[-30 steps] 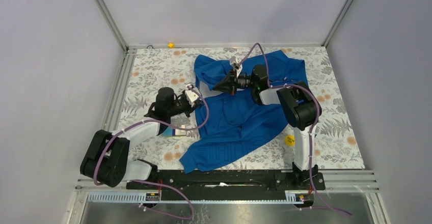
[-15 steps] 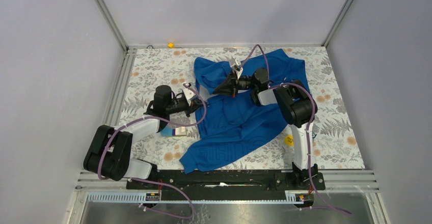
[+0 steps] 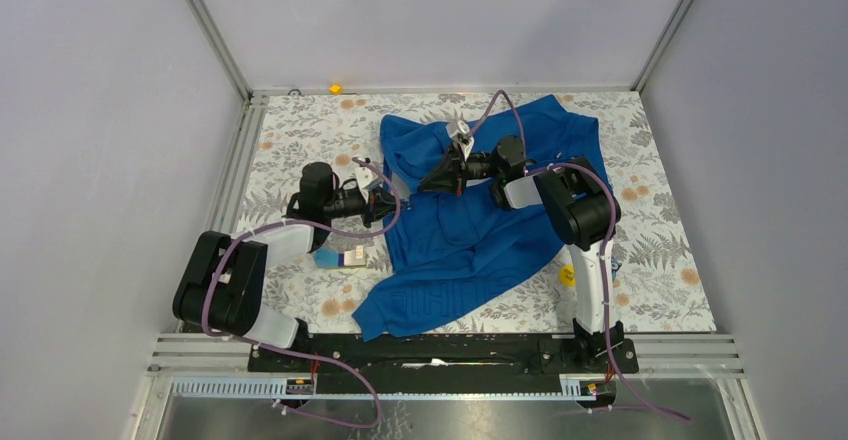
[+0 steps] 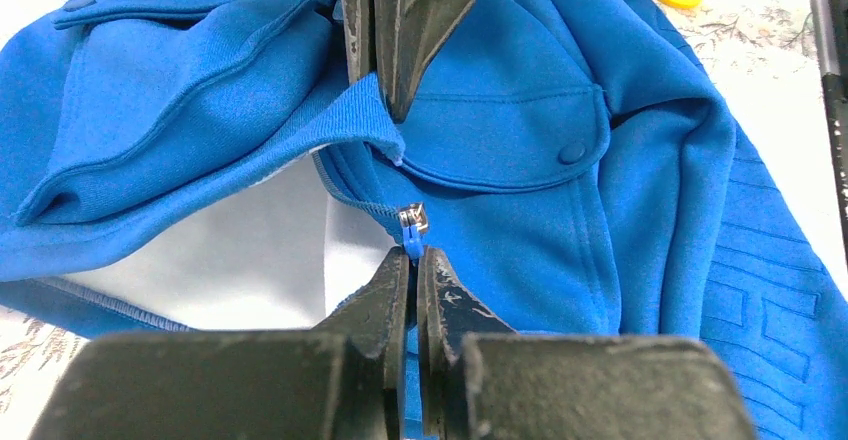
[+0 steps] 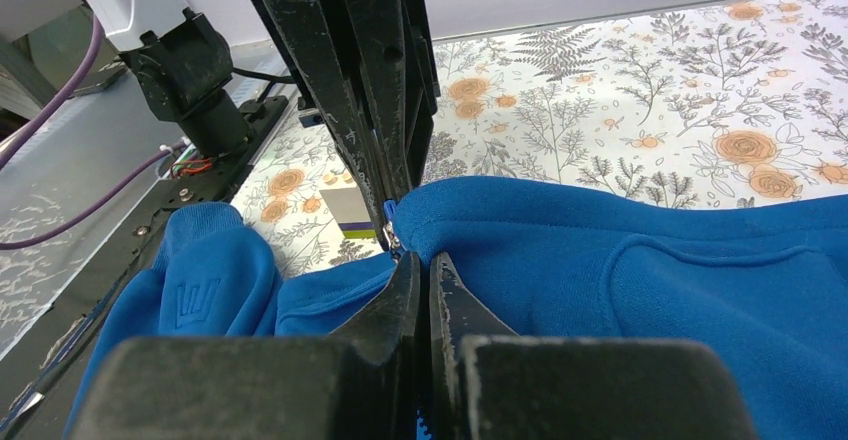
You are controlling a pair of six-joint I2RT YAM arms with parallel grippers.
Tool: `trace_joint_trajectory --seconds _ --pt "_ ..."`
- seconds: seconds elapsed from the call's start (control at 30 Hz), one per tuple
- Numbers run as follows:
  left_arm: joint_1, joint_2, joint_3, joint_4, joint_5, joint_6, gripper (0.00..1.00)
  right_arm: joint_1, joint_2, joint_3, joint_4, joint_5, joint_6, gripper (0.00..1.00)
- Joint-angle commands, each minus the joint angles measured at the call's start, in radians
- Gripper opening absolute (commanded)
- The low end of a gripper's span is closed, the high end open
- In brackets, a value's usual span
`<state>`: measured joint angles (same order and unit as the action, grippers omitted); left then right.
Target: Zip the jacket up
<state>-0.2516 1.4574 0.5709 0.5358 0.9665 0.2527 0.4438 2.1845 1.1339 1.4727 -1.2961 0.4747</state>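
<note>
Left gripper (image 4: pixel 412 258): pinched together on the blue zipper pull (image 4: pixel 411 242), just under the silver slider (image 4: pixel 416 218). Right gripper (image 5: pixel 421 263): clamped on the jacket (image 3: pixel 470 245) edge just beyond, facing the left one. Jacket itself sprawled across the floral table (image 3: pixel 300 125), toward the far side, between both arms.

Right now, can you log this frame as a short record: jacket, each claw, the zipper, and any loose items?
jacket: lies rumpled on floral table cover, pale lining showing
left claw: shut on the blue zipper pull
right claw: shut on the ribbed hem, just beyond the slider
slider: close to that hem
loose items: yellow disc, small card, both beside the jacket
</note>
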Motion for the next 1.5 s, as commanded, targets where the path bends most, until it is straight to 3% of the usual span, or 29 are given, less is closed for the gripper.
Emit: trace_joint_trajectory --seconds 0.0,1.47 --pt "0.016 0.016 0.033 0.127 0.102 -0.061 0.0 0.028 -0.005 0.001 0.178 -0.051 -0.007 0.0" --pt "0.023 0.05 0.049 0.141 0.13 -0.095 0.0 0.052 0.03 0.053 0.18 -0.045 0.036 0.0"
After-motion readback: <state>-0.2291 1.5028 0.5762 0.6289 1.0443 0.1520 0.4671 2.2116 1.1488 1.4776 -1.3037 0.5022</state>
